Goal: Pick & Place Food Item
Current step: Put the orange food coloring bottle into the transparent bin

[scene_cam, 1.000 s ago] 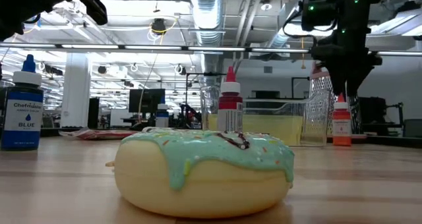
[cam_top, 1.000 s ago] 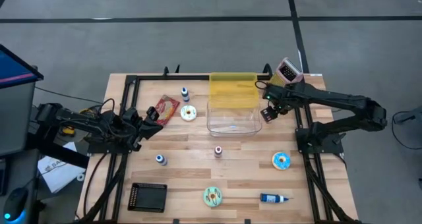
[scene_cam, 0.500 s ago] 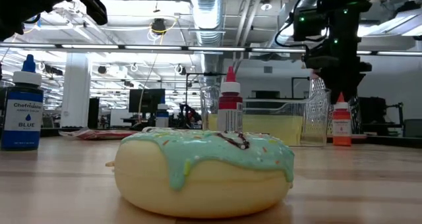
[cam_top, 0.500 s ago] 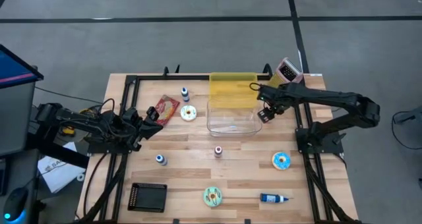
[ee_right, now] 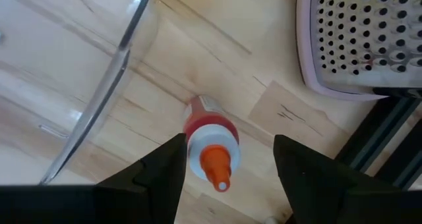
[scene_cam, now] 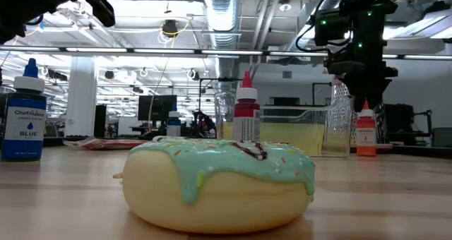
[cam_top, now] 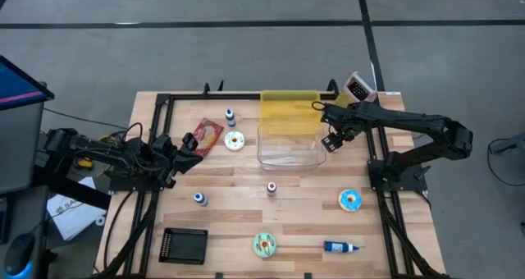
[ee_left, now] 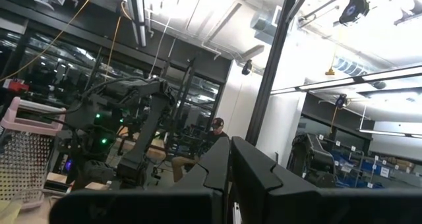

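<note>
The worktop (cam_top: pixel 246 180) is a pale wooden surface bordered by a black frame.

A clear plastic container (cam_top: pixel 289 145) sits toward the back centre of the worktop, with a yellow lid (cam_top: pixel 289 111) lying just behind it.

The left arm waits at the left edge of the worktop. The left hand (cam_top: pixel 190 144) has its fingers (ee_left: pixel 254 174) pressed together, with nothing between them.

The right arm extends from the right side toward the container. The right hand (cam_top: pixel 332 139) points steeply down beside the right wall of the container. Its fingers (ee_right: pixel 155 174) stand apart, clear of any object. An orange-capped bottle (ee_right: pixel 210 143) stands upright directly beneath the gap between them.

A pink-framed grater (cam_top: pixel 358 87) lies at the back right corner. A black tray (cam_top: pixel 183 245) lies at the front left.

Three doughnuts are on the worktop:
- The teal-iced doughnut (cam_top: pixel 264 244) sits at the front centre.
- The blue-iced doughnut (cam_top: pixel 350 200) sits at the right.
- The white-iced doughnut (cam_top: pixel 235 140) sits left of the container.

A red food packet (cam_top: pixel 209 134) lies just left of the white-iced doughnut.

A blue bottle (cam_top: pixel 342 247) lies on its side at the front right.
</note>
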